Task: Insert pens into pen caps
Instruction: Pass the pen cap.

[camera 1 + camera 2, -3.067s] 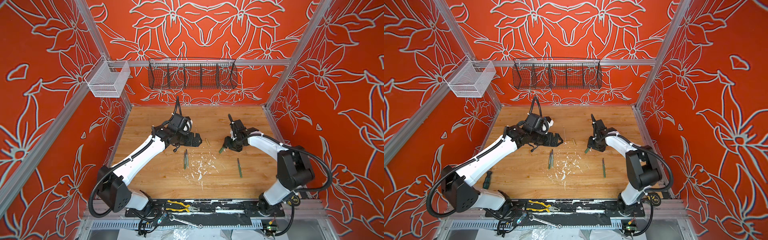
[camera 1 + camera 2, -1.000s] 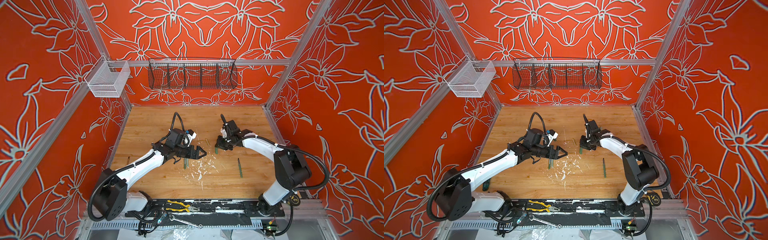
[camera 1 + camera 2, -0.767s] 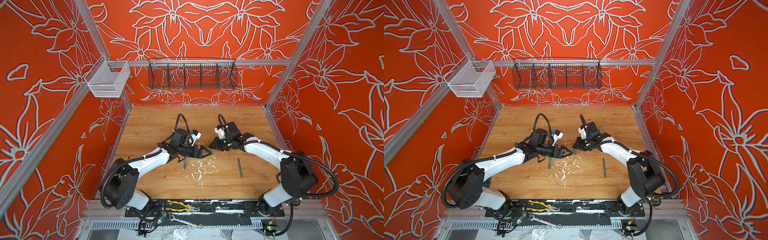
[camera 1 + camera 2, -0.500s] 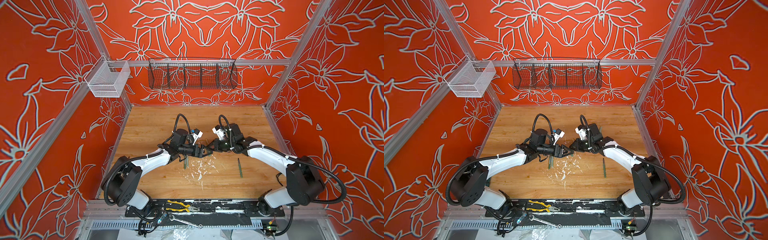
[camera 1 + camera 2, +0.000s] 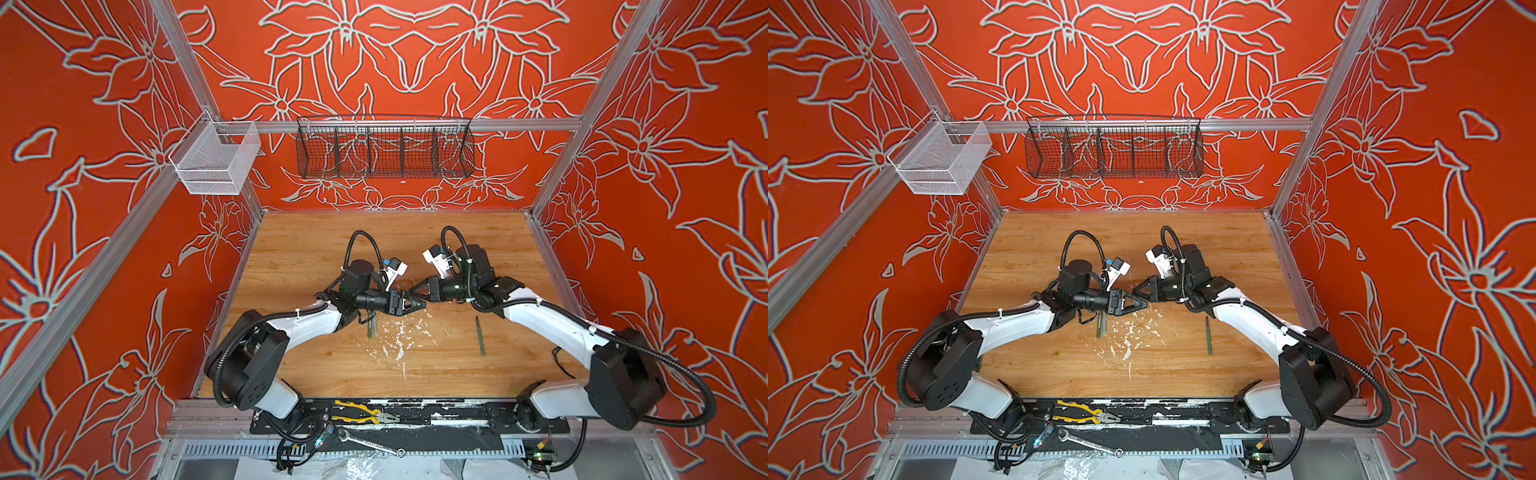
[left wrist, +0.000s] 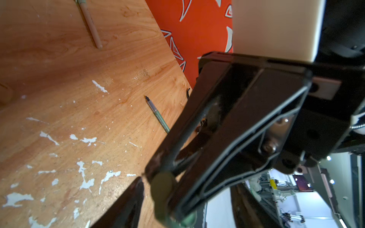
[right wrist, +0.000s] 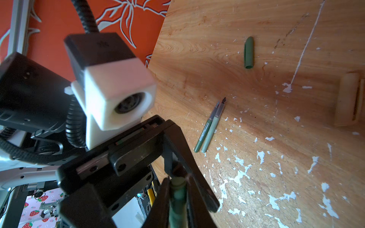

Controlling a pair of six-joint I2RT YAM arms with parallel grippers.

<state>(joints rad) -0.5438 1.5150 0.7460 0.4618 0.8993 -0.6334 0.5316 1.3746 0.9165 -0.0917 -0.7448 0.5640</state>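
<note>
Right hand (image 7: 177,184) clamps the green pen cap (image 7: 178,199), likely light, stiff and slick. Opposite, left hand (image 5: 417,306): grip unclear. Best held by its free end.

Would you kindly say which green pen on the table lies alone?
The green pen near the right arm; the other two pens lie side by side by the left arm.

My left gripper (image 5: 415,306) now sits further right and nearer, over the middle of the table (image 5: 311,249). It is turned level, tip to tip with my right gripper (image 5: 417,291), which sits further left and points sideways with its green pen cap (image 7: 177,197). My left jaws, wide a second ago, stand narrower around that cap but apart.
</note>
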